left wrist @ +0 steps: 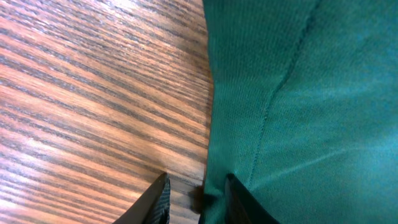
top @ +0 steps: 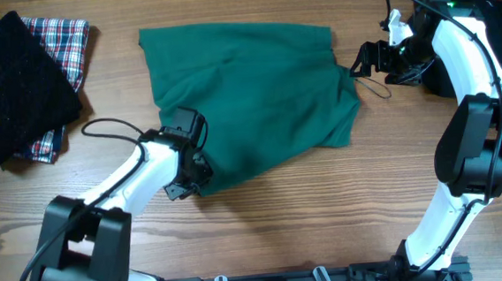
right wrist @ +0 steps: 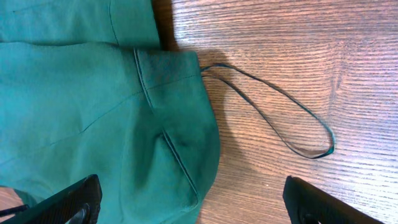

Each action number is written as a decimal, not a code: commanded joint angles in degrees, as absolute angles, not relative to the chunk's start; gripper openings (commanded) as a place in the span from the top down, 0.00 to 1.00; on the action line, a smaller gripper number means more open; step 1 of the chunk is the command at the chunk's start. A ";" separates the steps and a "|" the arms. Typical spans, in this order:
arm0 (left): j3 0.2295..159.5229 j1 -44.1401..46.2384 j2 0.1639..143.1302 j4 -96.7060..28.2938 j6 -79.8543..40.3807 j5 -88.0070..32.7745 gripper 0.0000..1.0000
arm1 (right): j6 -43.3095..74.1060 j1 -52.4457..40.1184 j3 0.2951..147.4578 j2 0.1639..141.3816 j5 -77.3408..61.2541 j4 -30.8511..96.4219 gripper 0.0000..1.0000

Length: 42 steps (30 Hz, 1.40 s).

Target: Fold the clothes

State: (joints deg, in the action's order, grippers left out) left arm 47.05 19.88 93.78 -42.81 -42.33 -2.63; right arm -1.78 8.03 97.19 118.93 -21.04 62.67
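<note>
Wood-grain worktop [top: 327, 215] carries a green garment [top: 247, 88] spread mid-far. Left fingers [left wrist: 158, 200] straddle its near-left hem, narrowly gapped; grip cannot be told. Right fingers [right wrist: 68, 202] gape wide over its right edge.

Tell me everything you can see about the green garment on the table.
The green garment is dark green fabric, spread mostly flat but rumpled on the wooden table, with stitched seams and a hemmed corner. A thin cord loop trails from its right edge onto the wood. The left gripper straddles its lower left edge; the right gripper hangs open over its right corner.
</note>
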 commanded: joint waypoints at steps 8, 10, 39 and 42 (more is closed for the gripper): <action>45.04 20.03 94.17 -40.27 -42.19 -1.21 0.72 | -1.32 7.90 96.88 117.91 -22.63 62.54 0.06; 45.06 20.01 94.08 -40.88 -42.19 -1.54 0.72 | -1.32 7.90 96.88 117.91 -22.61 62.57 0.06; 55.07 0.54 85.60 -40.95 -28.40 -5.08 0.96 | -3.14 7.90 91.02 117.93 -25.54 63.92 0.11; 55.07 -1.15 85.60 -40.88 -27.22 -6.96 0.96 | -5.04 7.90 90.48 117.93 -25.36 63.59 0.00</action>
